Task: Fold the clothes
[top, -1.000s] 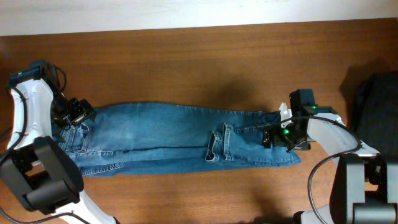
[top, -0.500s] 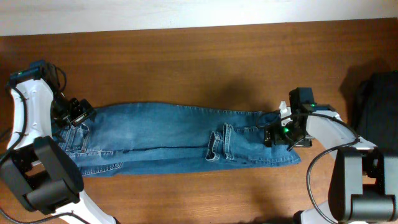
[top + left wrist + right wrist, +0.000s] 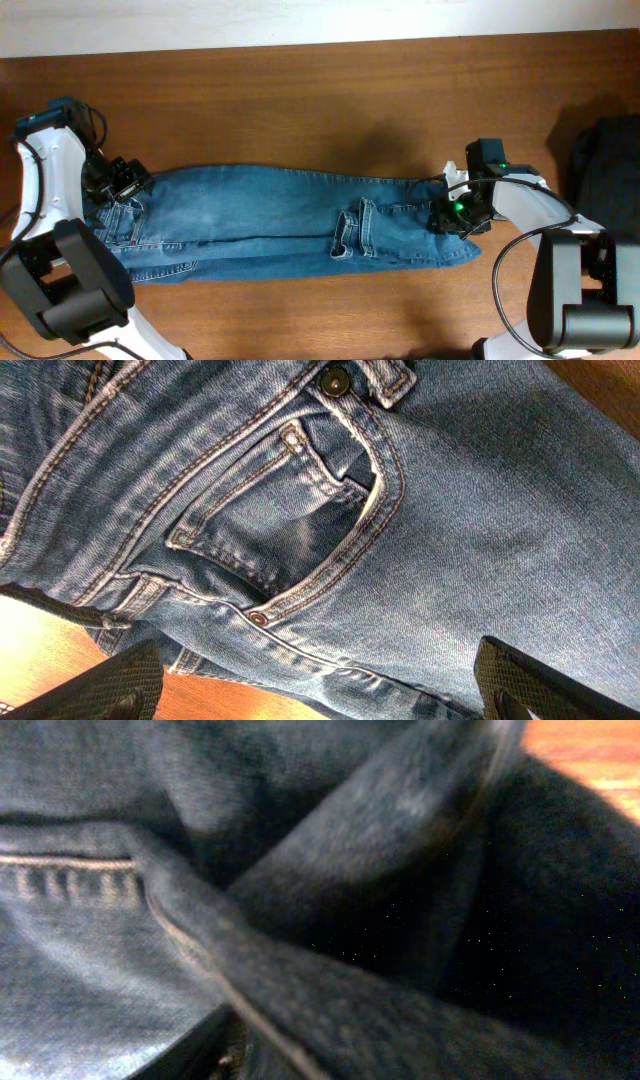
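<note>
The clothes point(image 3: 280, 220), blue denim jeans, lie lengthwise across the brown table point(image 3: 320, 100), waist to the left, with the leg ends folded back near the middle. My left gripper point(image 3: 118, 185) hovers over the waist end. In the left wrist view it is open point(image 3: 320, 690), its fingertips point(image 3: 110, 685) spread either side of the front pocket point(image 3: 290, 520). My right gripper point(image 3: 450, 215) presses on the jeans' right end. The right wrist view is filled by a raised ridge of denim point(image 3: 300, 920) pinched up at the jaws, which hides one of the fingers.
A black bundle point(image 3: 605, 175) sits at the table's right edge, just beyond the right arm. A pale wall strip point(image 3: 300, 20) runs along the table's far edge. Both arm bases point(image 3: 70, 280) stand at the near corners.
The right gripper has closed in on the jeans' right end, and the fabric edge there has bunched and drawn slightly inward. The left arm has not moved.
</note>
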Controlling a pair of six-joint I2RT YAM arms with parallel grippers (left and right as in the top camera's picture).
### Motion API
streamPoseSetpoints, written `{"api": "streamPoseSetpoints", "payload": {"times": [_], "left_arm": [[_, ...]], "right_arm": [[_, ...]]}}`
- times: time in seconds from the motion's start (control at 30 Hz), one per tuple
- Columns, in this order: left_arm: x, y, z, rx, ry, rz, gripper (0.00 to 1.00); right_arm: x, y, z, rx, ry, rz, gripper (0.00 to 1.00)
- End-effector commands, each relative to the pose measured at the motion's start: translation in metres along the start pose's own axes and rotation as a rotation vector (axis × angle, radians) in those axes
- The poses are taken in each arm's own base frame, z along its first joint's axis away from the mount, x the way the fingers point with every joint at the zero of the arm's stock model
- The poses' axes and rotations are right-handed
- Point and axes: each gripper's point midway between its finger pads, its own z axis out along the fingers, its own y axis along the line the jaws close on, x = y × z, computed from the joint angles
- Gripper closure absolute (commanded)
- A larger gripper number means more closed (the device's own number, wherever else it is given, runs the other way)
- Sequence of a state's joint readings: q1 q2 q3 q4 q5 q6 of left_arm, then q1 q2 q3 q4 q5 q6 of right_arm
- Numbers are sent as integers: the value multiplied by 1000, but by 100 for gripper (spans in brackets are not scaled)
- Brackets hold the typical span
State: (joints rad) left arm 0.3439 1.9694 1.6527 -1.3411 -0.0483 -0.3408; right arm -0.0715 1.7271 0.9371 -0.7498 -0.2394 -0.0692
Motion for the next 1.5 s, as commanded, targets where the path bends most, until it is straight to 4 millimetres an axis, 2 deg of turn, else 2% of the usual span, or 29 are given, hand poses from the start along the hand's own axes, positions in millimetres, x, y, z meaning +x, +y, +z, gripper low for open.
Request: {"api": "streamPoseSetpoints", "payload": {"times": [0.0, 0.03, 0.1, 0.13, 0.17, 0.2, 0.27, 0.4, 0.47, 0.5, 0.53, 0.67, 0.77, 0.8, 0.9, 1.03, 1.13, 1.2, 1.23, 1.47], "left_arm": [[0, 1, 0, 8, 1, -8, 1], [0, 1, 0, 8, 1, -8, 1], [0, 1, 0, 7, 2, -8, 1], [1, 1, 0, 7, 5, -8, 1], [1, 1, 0, 6, 5, -8, 1], [1, 1, 0, 6, 7, -8, 1], [1, 1, 0, 5, 8, -8, 1], [2, 1, 0, 6, 8, -8, 1], [2, 1, 0, 5, 8, -8, 1], [1, 1, 0, 5, 8, -9, 1], [1, 1, 0, 5, 8, -8, 1], [2, 1, 0, 5, 8, -8, 1], [2, 1, 0, 5, 10, -8, 1], [3, 2, 0, 3, 14, -8, 1], [5, 4, 0, -7, 20, -7, 1], [2, 3, 0, -3, 10, -8, 1], [1, 2, 0, -1, 5, -9, 1], [0, 2, 0, 0, 3, -9, 1], [0, 2, 0, 0, 3, -9, 1], [0, 2, 0, 0, 2, -9, 1]], "right_arm": [[12, 6, 11, -48, 52, 16, 53], [12, 5, 10, -43, 51, 26, 54], [11, -1, 10, -10, 49, 69, 62], [9, -9, 8, 39, 46, 111, 73], [7, -15, 4, 70, 41, 144, 80], [1, -25, -3, 111, 28, 197, 96], [-6, -32, -13, 123, 14, 230, 96], [-27, -53, -48, 156, -30, 291, 96], [-34, -72, -72, 226, -49, 324, 96], [-36, -76, -77, 240, -53, 331, 96], [-37, -89, -92, 287, -60, 353, 96], [-40, -100, -109, 320, -75, 379, 96], [-38, -115, -123, 415, -80, 418, 96], [-36, -126, -135, 496, -86, 459, 96], [-36, -130, -153, 542, -93, 472, 96], [-48, -106, -169, 463, -112, 447, 96], [-58, -74, -171, 342, -119, 407, 96], [-62, -48, -168, 260, -111, 369, 96], [-65, -21, -161, 193, -96, 318, 96], [-69, 65, -142, 74, -73, 157, 95]]}}
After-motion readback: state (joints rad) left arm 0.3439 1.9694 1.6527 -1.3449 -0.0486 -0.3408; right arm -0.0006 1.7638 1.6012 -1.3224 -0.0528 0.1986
